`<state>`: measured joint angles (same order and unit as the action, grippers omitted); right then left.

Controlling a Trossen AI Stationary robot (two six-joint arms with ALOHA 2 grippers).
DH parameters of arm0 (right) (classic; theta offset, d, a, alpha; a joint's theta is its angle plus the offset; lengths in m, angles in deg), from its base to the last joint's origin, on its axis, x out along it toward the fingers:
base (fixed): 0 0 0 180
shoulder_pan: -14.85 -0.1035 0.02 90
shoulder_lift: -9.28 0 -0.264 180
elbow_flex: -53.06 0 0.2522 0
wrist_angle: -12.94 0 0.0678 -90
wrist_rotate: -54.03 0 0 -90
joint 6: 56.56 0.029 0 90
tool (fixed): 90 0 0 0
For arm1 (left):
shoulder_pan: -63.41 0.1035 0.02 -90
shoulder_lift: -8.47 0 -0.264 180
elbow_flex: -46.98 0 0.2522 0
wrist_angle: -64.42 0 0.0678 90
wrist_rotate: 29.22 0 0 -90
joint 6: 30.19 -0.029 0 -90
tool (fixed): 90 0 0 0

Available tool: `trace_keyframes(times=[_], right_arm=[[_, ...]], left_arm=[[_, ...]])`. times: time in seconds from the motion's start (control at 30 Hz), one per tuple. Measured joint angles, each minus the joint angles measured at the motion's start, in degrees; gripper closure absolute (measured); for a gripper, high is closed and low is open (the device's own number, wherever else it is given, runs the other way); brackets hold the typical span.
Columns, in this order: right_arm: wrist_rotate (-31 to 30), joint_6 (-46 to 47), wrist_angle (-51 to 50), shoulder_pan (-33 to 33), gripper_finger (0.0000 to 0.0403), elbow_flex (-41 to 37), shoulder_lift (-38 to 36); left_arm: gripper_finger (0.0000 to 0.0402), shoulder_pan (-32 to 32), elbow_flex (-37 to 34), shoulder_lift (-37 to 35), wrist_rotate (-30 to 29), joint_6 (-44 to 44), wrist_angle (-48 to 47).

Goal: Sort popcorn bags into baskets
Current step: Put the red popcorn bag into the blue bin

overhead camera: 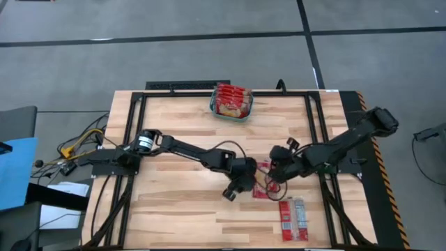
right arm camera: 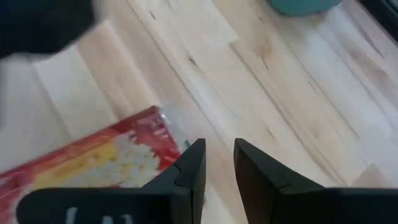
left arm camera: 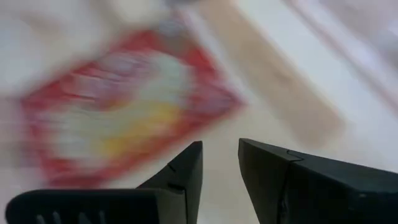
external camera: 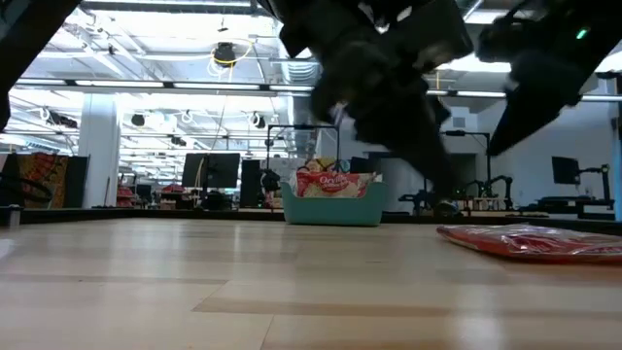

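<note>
We see both arms meeting near the middle of the wooden desk (overhead camera: 181,139), toward its front half. The left end effector (overhead camera: 233,189) hangs just beside a red popcorn bag (overhead camera: 263,183) that lies flat on the desk. In its wrist view the two dark fingers (left arm camera: 186,171) stand a narrow gap apart with nothing between them, and the bag (left arm camera: 124,118) shows blurred beyond the tips, so we read it as slightly spread and not pinching anything.

The right end effector (overhead camera: 273,173) sits on the other side of that same bag, close to the left one. Its fingers (right arm camera: 189,168) also show a narrow gap with only bare wood in it; the corner of the bag (right arm camera: 106,158) is just beside one fingertip. We can't tell whether it touches.

One more bag lies near the front edge of the desk, on the right arm's side, apart from both end effectors. In the low view the bag between the end effectors shows as a flat red packet on the wood.

The teal basket (overhead camera: 231,110) sits at the far edge of the desk, roughly centred, well apart from the arms. It holds several red bags (overhead camera: 232,98) standing on edge, packed together; we can't count them exactly. From the low view the basket (external camera: 332,209) shows bag tops (external camera: 332,181) sticking above its rim.
</note>
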<state>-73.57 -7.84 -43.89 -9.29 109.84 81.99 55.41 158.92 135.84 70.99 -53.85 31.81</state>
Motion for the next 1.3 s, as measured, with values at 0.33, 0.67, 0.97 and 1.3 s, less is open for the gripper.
trace_keyframes(times=[0.33, 0.67, 0.97, 1.3], right_arm=[[1.3, 24.9, -9.5, -12.2, 0.0295, 0.3, -12.0], [0.3, 33.8, -10.1, -16.8, 0.0295, 0.2, -10.3], [0.8, 36.8, -10.1, -17.9, 0.0295, 0.2, -8.6], [0.8, 37.1, -10.0, -17.9, 0.0295, 0.2, -8.6]], left_arm=[[0.0238, 10.0, 0.0, 3.1, -0.8, 8.9, 14.6], [0.014, 12.1, -0.1, 7.5, 7.5, 11.8, 16.5], [0.0163, 11.1, 0.3, 11.2, 2.2, 10.9, 18.5], [0.0387, 11.6, 0.4, 12.8, 2.7, 10.9, 15.6]])
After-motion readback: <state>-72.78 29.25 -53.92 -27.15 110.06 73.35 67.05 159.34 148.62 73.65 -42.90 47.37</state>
